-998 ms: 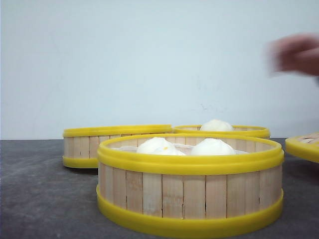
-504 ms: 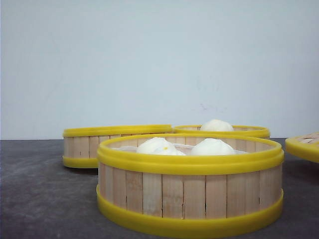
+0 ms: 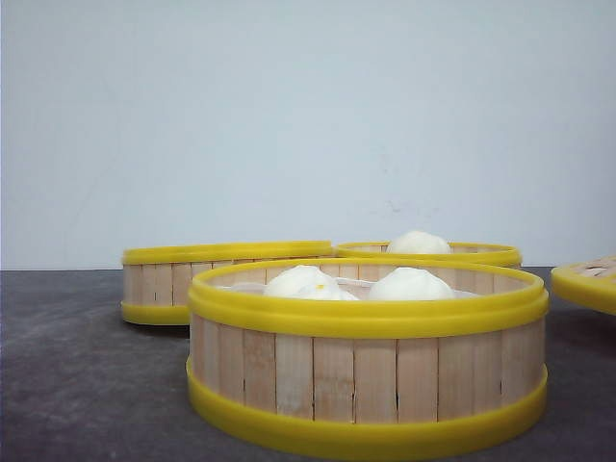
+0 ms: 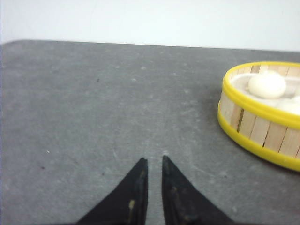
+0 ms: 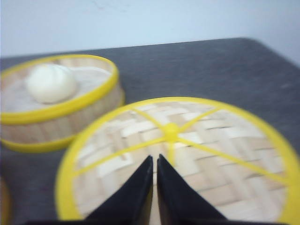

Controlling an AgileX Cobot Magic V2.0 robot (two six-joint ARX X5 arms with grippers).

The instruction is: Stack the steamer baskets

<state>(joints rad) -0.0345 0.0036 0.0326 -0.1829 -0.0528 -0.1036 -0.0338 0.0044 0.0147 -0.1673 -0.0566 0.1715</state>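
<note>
Three steamer baskets show in the front view. The nearest steamer basket (image 3: 366,375) holds two white buns. One steamer basket (image 3: 192,279) stands behind it to the left, and another (image 3: 428,254) with one bun stands behind to the right. My left gripper (image 4: 153,159) is shut with nothing in it, over bare table, with a bun-filled basket (image 4: 262,117) off to its side. My right gripper (image 5: 155,157) is shut and empty, just above a round woven lid (image 5: 201,150) with yellow spokes. A basket with one bun (image 5: 56,108) sits beyond that lid. Neither gripper shows in the front view.
The dark grey table (image 3: 87,385) carries everything, and a pale wall stands behind it. The yellow rim of the woven lid (image 3: 585,285) pokes in at the front view's right edge. The table's far edge (image 4: 117,43) shows in the left wrist view.
A blurred hand at the upper right of the front view a second ago is gone. The baskets have not moved.
</note>
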